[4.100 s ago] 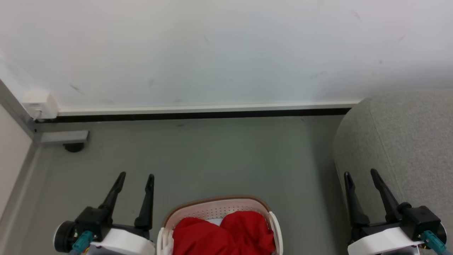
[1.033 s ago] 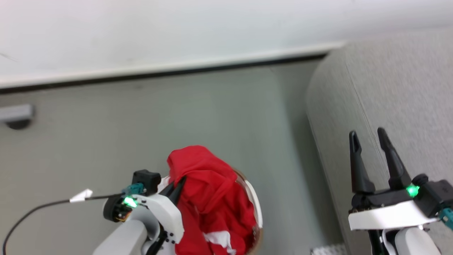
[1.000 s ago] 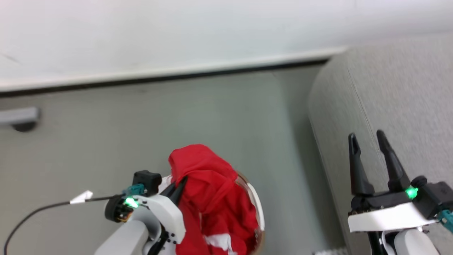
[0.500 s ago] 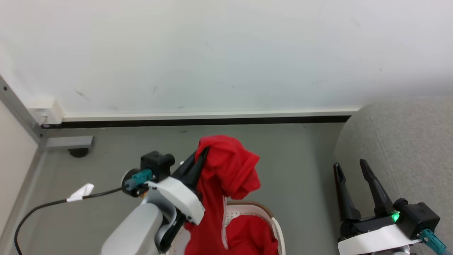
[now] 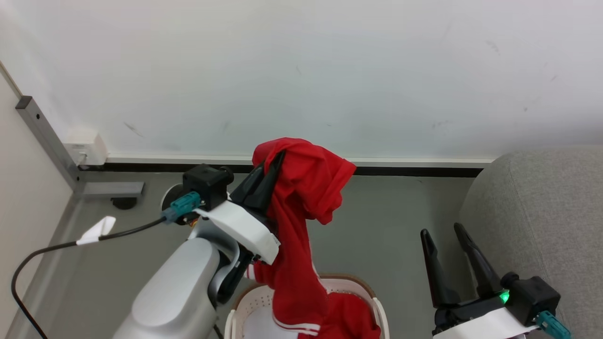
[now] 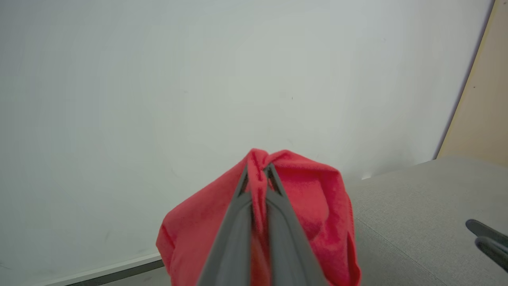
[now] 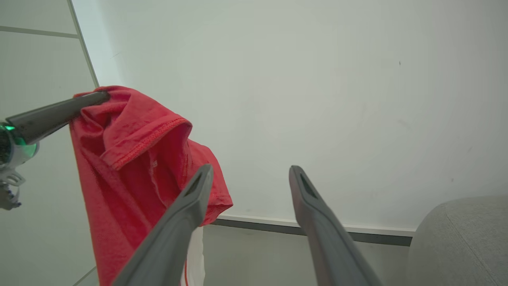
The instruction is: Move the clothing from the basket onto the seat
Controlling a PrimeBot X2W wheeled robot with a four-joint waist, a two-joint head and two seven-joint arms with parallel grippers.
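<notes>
My left gripper (image 5: 278, 156) is shut on a bright red garment (image 5: 306, 188), held up in front of the wall. The fabric hangs down in a long fold, and its white-striped lower end (image 5: 292, 326) reaches into the cream basket (image 5: 242, 306) at the bottom centre. More red clothing (image 5: 353, 313) lies inside the basket. The left wrist view shows red cloth (image 6: 317, 198) pinched between the closed fingers (image 6: 234, 222). My right gripper (image 5: 441, 229) stands open and empty beside the grey seat (image 5: 541, 212). In the right wrist view it (image 7: 251, 169) frames the wall, with the garment (image 7: 131, 159) hanging at left.
A white wall with a dark baseboard (image 5: 414, 171) runs behind. At the left are a metal post (image 5: 47, 141), a white wall box (image 5: 87, 146) and a black cable (image 5: 47, 249) trailing over the grey floor (image 5: 386, 226). The seat's rounded arm (image 7: 456, 238) lies right of the basket.
My left gripper has lifted the red garment higher, so it now hangs stretched out of the basket. The head camera has shifted. The right gripper stays open.
</notes>
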